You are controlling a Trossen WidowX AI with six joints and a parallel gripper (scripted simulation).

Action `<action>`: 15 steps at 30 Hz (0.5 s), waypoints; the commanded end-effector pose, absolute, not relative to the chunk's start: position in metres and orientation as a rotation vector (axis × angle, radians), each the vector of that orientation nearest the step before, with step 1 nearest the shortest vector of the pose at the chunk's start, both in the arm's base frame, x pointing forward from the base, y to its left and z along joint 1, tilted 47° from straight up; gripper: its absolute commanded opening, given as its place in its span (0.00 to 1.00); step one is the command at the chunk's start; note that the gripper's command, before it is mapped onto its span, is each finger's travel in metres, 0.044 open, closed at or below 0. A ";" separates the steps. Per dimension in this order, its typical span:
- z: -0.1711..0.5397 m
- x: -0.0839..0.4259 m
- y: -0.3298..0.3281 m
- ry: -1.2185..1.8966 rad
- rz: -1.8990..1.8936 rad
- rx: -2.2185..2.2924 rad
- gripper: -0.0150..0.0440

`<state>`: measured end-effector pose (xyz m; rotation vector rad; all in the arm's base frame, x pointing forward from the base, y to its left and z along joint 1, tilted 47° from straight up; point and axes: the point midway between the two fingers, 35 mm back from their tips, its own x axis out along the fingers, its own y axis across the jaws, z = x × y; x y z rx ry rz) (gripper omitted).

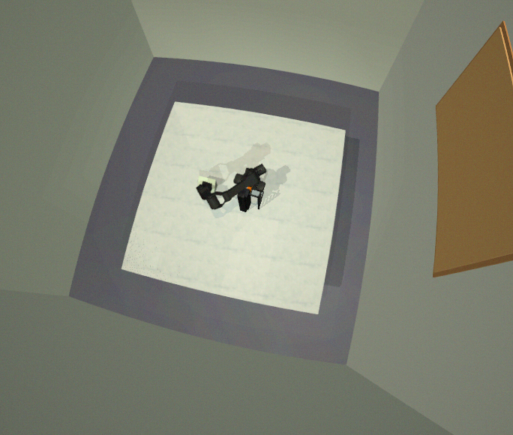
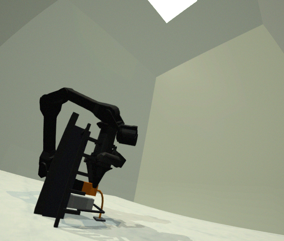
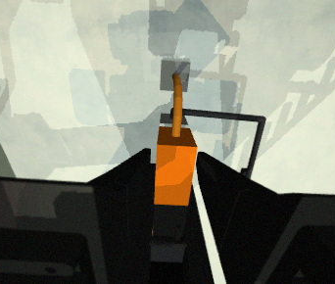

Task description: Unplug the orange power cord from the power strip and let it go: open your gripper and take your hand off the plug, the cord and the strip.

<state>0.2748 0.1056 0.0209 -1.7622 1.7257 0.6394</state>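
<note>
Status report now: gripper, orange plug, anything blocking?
Gripper around orange box-shaped plug, fingers not yet clamped. Plug seated in black power strip. Nothing in the way.

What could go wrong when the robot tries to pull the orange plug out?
The end effector straddles the orange plug, but a gap shows beside one finger, so the grip may slip when it pulls. The plug sits in the power strip, so a crooked tug might drag the whole strip along.
</note>
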 end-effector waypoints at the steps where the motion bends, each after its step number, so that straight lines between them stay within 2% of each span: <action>1: 0.021 0.275 0.106 1.725 0.639 -1.763 0.44; 3: 0.021 0.275 0.106 1.725 0.639 -1.763 0.35; 11: 0.021 0.275 0.106 1.725 0.639 -1.763 0.26; 15: 0.019 0.275 0.108 1.724 0.640 -1.763 0.25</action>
